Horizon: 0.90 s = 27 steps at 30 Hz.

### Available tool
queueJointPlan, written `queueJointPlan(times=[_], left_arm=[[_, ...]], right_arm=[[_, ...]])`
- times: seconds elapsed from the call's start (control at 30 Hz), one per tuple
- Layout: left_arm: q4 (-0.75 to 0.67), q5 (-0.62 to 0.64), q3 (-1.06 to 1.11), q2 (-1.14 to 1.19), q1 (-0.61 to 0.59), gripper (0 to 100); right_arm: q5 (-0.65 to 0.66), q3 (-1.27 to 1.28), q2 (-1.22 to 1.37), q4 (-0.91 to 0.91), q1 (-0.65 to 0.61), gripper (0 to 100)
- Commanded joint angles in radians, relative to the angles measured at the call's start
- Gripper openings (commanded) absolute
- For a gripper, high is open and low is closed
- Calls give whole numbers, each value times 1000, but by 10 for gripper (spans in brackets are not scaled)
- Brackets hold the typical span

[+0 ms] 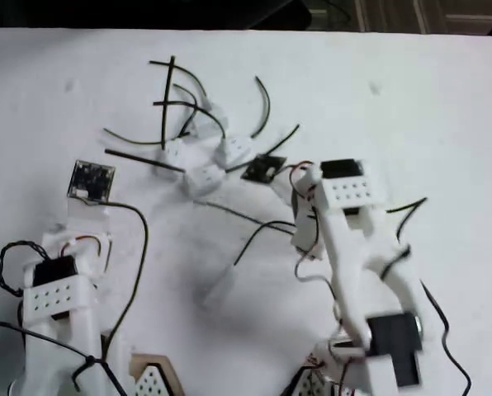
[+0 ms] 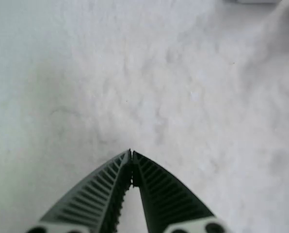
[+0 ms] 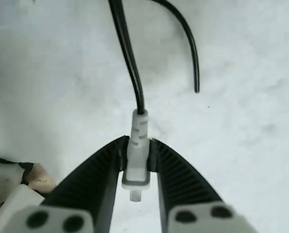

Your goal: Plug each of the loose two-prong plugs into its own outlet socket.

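Your right gripper (image 3: pixel 137 145) clamps the white plastic two-prong plug (image 3: pixel 136 162) by its sides, likely for steady aiming at the white socket blocks (image 1: pixel 206 176) — your left gripper (image 2: pixel 131 156) is pressed together, empty.

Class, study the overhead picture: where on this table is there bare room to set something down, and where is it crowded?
Bare: the table far right, beyond the right arm; also the far-left corner, outside the tangle of plugs and cords. Crowded: that tangle, and the wires between the arms.
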Motion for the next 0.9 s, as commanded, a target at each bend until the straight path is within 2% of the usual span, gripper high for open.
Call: queueJointPlan(times=[0.0, 0.17, 0.23, 0.37, 0.47, 0.63, 0.87], left_arm=[[-18, -5, -6, -25, 10, 24], [-3, -3, -9, -87, 38, 23], [60, 6, -9, -165, 74, 23], [170, 138, -11, -392, 173, 24], [183, 190, -11, -591, 200, 24], [206, 307, -2, -848, 275, 24], [265, 416, -2, -932, 401, 24]], right_arm=[[-94, -26, -246, 84, -19, 17], [-244, -25, -449, 119, -62, 17], [-325, -25, -524, 113, -88, 17], [-486, -25, -670, 111, -174, 17], [-614, -20, -766, 93, -246, 17], [-710, 144, -918, -94, -338, 17], [-717, 531, -1182, -427, -453, 17]])
